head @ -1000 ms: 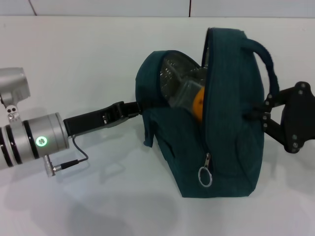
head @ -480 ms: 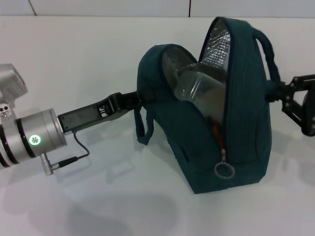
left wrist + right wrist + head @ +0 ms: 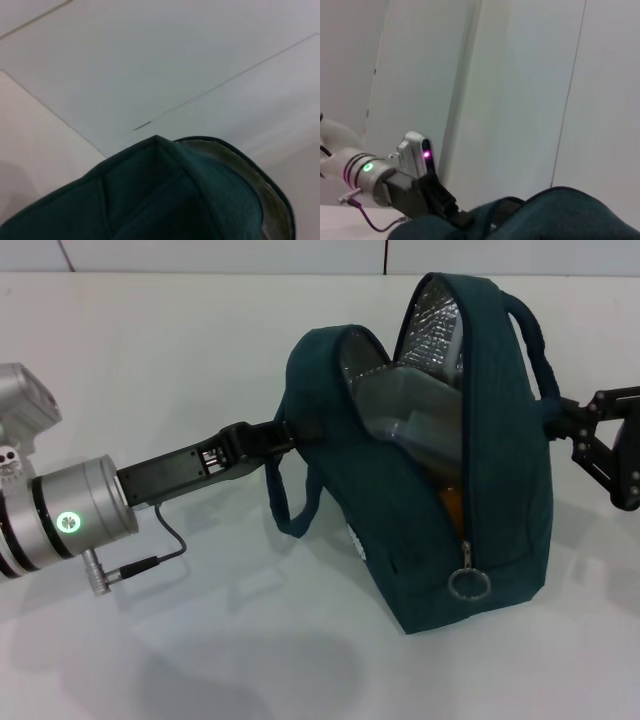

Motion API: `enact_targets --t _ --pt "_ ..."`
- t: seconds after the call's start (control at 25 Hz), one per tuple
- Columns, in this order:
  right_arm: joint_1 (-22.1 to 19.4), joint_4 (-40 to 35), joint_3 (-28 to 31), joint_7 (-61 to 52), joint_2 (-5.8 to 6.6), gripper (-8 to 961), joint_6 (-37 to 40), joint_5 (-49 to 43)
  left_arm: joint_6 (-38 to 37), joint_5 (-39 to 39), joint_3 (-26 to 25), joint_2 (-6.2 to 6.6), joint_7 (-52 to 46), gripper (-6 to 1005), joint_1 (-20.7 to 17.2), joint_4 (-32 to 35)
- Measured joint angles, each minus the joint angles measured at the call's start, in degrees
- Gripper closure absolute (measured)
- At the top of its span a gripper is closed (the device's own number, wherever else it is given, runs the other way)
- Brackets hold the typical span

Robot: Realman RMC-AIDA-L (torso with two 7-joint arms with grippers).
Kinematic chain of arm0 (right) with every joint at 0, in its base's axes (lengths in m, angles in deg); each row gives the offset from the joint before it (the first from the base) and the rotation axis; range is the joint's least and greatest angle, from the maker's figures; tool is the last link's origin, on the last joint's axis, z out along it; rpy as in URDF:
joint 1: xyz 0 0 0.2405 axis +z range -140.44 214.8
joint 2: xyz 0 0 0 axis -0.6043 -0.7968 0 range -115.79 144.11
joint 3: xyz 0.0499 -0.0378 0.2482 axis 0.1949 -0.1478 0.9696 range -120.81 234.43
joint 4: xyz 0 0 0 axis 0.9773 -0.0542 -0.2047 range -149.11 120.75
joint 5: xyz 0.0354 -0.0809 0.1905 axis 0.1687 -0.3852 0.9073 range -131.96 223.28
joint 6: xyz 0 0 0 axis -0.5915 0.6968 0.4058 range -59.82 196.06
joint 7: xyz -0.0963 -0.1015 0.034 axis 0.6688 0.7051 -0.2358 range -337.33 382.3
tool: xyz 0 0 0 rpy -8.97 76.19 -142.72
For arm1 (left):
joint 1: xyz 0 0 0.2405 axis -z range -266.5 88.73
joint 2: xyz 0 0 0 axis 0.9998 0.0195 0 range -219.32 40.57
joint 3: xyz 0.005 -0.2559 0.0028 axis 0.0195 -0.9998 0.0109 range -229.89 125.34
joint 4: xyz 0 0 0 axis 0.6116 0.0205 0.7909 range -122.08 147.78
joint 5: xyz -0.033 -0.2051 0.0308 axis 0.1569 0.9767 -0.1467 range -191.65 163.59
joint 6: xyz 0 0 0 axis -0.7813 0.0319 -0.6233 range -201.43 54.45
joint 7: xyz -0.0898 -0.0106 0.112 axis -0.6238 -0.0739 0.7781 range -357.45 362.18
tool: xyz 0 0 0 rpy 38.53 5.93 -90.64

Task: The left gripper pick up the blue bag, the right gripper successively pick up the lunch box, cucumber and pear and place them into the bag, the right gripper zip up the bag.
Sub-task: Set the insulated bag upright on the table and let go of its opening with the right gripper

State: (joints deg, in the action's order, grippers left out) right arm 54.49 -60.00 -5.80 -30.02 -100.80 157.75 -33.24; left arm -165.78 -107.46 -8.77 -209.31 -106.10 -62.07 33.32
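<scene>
head view: high, angled down over table. wrist views: low, close behind the blue bag [image 3: 430, 470], shared by all.

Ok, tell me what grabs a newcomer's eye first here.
The blue bag stands mid-table, its top gaping to show foil lining and the lunch box inside. The left pincer grips its left edge, the right pincer is at the right handle. A ring zipper pull hangs low in front.
</scene>
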Motion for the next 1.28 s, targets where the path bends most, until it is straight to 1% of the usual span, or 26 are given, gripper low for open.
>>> enact_targets --t 0.32,0.6,1.28 --pt "-0.2 1.9 0.2 1.0 0.04 896 -1.2 0.1 -1.9 1.0 0.1 -0.04 0.0 950 0.2 0.0" --pt "-0.7 3.7 3.2 1.1 0.09 896 -0.3 0.3 -2.6 1.5 0.1 -0.04 0.3 950 -0.1 0.0" --pt "-0.8 3.7 3.3 0.7 0.00 889 0.4 0.5 -2.4 1.5 0.1 -0.04 0.6 950 -0.5 0.0"
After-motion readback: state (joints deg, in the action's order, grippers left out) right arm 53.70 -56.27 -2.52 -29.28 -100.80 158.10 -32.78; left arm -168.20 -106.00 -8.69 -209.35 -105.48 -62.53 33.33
